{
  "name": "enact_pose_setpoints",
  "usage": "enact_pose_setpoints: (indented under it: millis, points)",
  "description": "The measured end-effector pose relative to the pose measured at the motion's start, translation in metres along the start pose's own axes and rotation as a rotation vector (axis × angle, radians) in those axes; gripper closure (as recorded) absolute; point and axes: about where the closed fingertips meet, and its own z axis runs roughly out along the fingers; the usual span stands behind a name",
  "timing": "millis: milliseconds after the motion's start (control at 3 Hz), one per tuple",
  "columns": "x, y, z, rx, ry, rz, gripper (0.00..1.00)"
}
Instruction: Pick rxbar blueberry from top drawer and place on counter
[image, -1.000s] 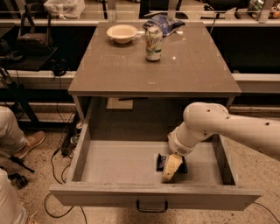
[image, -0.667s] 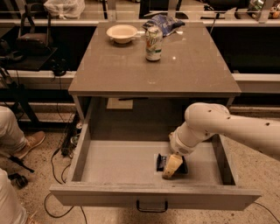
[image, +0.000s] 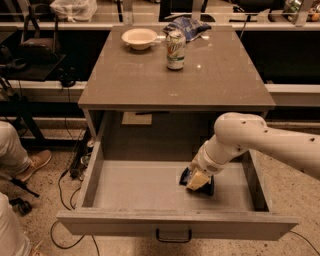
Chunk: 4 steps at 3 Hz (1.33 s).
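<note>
The top drawer (image: 125, 192) is pulled open below the counter (image: 150, 82). The rxbar blueberry (image: 186, 175), a small dark blue bar, lies on the drawer floor at the right of middle. My gripper (image: 197, 181) reaches down into the drawer from the right on a white arm and sits right on top of the bar, covering most of it. Only the bar's dark edges show on either side of the gripper.
On the counter stand a green-and-white can (image: 175, 50), a pale bowl (image: 139, 38) and a wrinkly blue chip bag (image: 187, 26) at the back. A person's legs and shoe (image: 20, 160) are at the left on the floor, beside cables. The drawer handle (image: 173, 236) is at its front.
The gripper has gone from fully open to partly closed on the bar in the drawer.
</note>
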Motion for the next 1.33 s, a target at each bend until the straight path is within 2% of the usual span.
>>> enact_pose_setpoints:
  millis: [333,667,1000,1333]
  points:
    - [-0.003,0.000,-0.009,0.000,0.000,0.000,0.89]
    - [-0.004,0.000,-0.011,0.000,0.000,0.000,1.00]
    - [0.012,-0.021,-0.083,0.106,-0.036,0.005,1.00]
    - [0.034,-0.048,-0.187,0.247,-0.075,0.011,1.00]
